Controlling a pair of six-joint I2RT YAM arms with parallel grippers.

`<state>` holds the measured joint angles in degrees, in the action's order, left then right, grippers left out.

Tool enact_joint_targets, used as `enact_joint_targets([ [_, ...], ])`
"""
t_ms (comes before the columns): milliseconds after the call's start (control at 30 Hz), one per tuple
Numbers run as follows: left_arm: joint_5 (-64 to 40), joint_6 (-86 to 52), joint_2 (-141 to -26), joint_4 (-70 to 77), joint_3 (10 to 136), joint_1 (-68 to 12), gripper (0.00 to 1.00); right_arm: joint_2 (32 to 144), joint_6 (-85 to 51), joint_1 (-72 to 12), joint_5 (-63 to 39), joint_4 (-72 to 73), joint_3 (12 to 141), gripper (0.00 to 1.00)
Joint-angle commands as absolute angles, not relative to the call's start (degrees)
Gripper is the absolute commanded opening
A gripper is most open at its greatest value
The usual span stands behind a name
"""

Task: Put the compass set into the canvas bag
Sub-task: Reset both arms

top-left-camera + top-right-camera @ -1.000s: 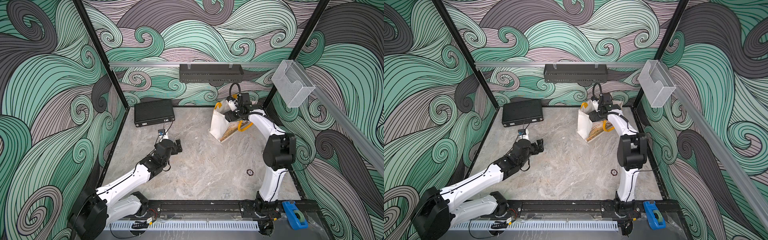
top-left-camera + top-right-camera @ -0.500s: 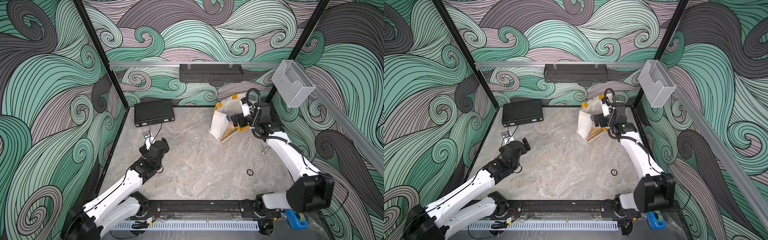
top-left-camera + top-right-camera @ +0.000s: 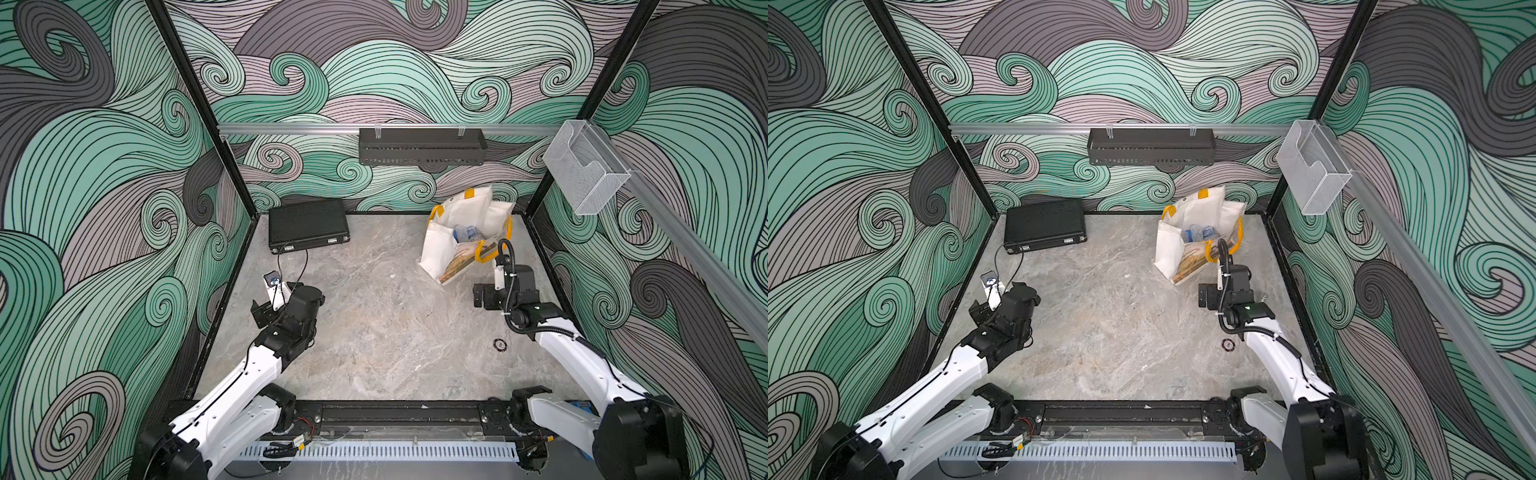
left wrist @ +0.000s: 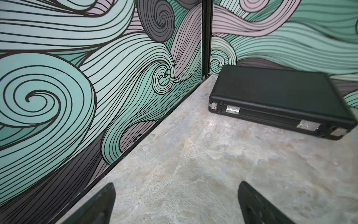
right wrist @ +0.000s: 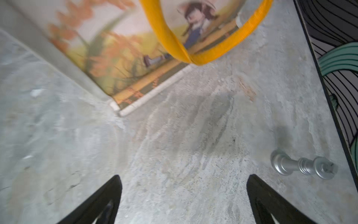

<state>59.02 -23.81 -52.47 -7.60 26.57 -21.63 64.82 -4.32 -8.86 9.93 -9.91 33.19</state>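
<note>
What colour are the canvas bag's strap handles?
Yellow-orange; the strap handle shows best in the right wrist view.

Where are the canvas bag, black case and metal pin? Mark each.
canvas bag (image 3: pixel 438 251), in a top view, on its white side panel.
black case (image 4: pixel 271 87), left wrist view, on its lid.
metal pin (image 5: pixel 302 167), right wrist view, mid-shaft.

Left end effector (image 4: pixel 176 184) gapes wide (right end effector (image 5: pixel 184 176) too).

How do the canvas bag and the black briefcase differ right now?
The canvas bag is soft and off-white with yellow handles; the black briefcase is rigid and dark. The canvas bag stands with its mouth open, items visible inside; the black briefcase lies flat and shut. Both rest on the table near its far edge.
</note>
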Motion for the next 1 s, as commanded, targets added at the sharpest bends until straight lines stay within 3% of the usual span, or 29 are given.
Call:
enact_joint_targets([
  [0,49.6,-15.5,-54.0,-0.3,27.5,-18.6,0.99,68.1,-4.7,-7.9,16.1,8.2,30.4,1.0],
  [167,47.0,-5.0,-57.6,19.3,21.6,-14.7,0.99,78.5,-1.1,-6.9,15.7,26.5,27.7,1.0],
  [233,42.7,-5.0,-58.2,22.9,20.0,-11.5,0.99,80.2,-0.2,-6.4,15.0,26.9,29.1,1.0],
  [500,25.8,-6.7,-64.5,37.1,16.3,-2.1,0.99,88.8,1.7,-3.6,11.2,53.8,21.2,1.0],
  [700,23.6,-5.0,-76.7,44.7,18.6,-1.8,0.99,88.0,1.7,-3.2,9.9,50.4,22.2,1.0],
  [967,24.3,-6.5,-87.1,40.4,25.8,-0.6,0.98,87.9,1.6,-3.0,9.4,49.9,22.3,1.0],
])
